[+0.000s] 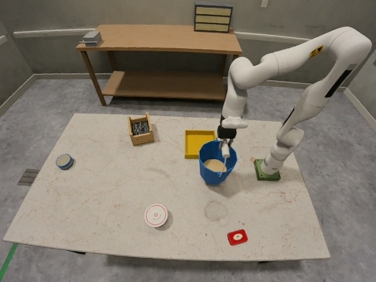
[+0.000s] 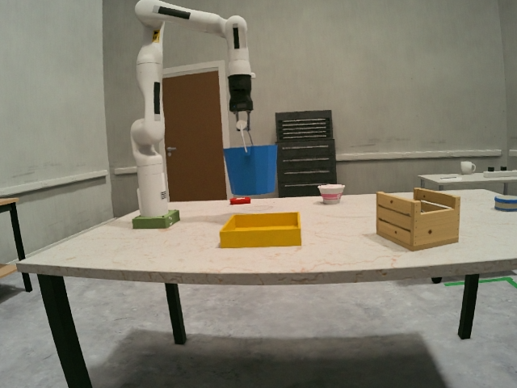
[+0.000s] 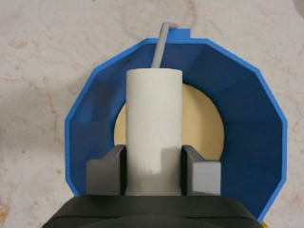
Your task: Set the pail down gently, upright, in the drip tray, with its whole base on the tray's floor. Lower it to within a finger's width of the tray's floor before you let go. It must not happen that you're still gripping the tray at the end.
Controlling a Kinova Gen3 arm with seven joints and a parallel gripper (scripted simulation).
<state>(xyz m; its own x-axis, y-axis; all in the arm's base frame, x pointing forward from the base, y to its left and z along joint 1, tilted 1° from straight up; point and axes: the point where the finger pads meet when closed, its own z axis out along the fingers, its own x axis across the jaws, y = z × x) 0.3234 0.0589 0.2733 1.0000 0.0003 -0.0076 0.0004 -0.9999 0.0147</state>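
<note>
The blue pail [image 1: 217, 162] hangs upright in the air from its white handle grip [image 3: 153, 128]. My gripper [image 1: 225, 144] is shut on that grip. In the side view the pail [image 2: 250, 168] hangs well above the table, with the gripper [image 2: 241, 120] over it. The yellow drip tray [image 1: 198, 143] lies on the table just left of the pail and partly behind it. In the side view the tray [image 2: 261, 229] is in front of the pail and lower. In the wrist view the pail [image 3: 176, 128] is below the fingers, with its tan floor showing.
A wooden crate of nails [image 1: 140, 129] stands left of the tray. A white bowl [image 1: 155, 215], a red block [image 1: 237, 237] and a blue-rimmed tin [image 1: 64, 161] lie about the table. The arm's green base [image 1: 266, 171] is right of the pail.
</note>
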